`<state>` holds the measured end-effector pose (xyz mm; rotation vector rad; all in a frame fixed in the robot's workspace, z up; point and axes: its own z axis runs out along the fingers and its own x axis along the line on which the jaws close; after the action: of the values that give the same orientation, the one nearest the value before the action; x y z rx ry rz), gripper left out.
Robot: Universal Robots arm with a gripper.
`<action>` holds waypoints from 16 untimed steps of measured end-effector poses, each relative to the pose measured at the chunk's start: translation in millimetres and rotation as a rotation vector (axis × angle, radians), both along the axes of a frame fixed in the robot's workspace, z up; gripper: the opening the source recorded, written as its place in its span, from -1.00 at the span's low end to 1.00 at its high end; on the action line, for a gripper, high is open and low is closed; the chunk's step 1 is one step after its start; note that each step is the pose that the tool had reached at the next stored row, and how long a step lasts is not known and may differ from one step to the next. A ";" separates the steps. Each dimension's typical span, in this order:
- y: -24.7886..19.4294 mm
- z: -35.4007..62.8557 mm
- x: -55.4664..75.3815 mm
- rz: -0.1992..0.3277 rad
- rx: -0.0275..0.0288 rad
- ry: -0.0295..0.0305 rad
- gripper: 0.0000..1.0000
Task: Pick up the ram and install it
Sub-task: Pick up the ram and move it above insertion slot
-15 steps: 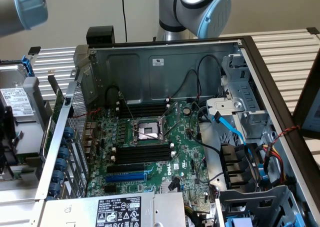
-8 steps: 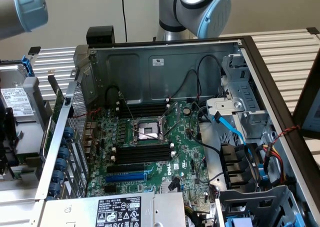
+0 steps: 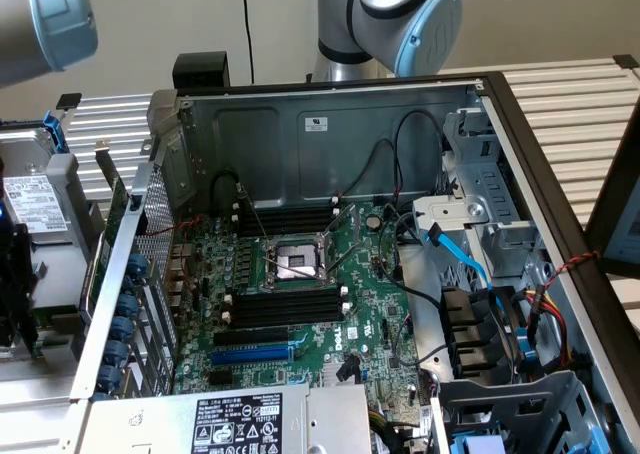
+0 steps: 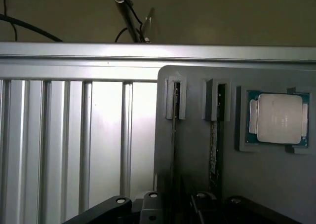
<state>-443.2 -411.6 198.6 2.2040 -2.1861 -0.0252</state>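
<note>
Exterior view first: the arm (image 3: 400, 14) sits behind an opened-up computer case (image 3: 330, 104) on a slatted metal table (image 3: 570, 94). The motherboard (image 3: 370, 304) lies flat inside. Its long black memory slots (image 3: 285, 304) run across from the exterior view's left to its right, in banks on both sides of the processor socket (image 3: 295, 262). Wrist view is where the action is. There's a grey holder tray (image 4: 266, 184) on the slats, with a processor chip (image 4: 279, 118) sitting in a square pocket. The ram (image 4: 173, 145) stands on its edge in a slot of that tray, so you're looking at it edge-on as a thin line. Its long axis runs from a little grey end bracket (image 4: 175, 98) straight toward the gripper (image 4: 177, 209), parallel to the table slats. A second stick (image 4: 214, 150) stands just beside it, lined up the same way. The gripper's jaws are apart, one dark finger on each side of the ram's line, and it doesn't look clamped on anything.
</note>
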 end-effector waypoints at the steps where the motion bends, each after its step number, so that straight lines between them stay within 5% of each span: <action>1: 0.0 -0.4 -0.1 0.000 -0.0001 0.0000 -0.57; 5: -0.3 5.0 -0.3 0.000 0.0007 -0.0008 -0.74; 16: -3.8 52.6 -0.3 -0.004 0.0011 -0.0007 -0.74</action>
<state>-443.5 -415.4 251.2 2.2007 -2.1914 -0.0257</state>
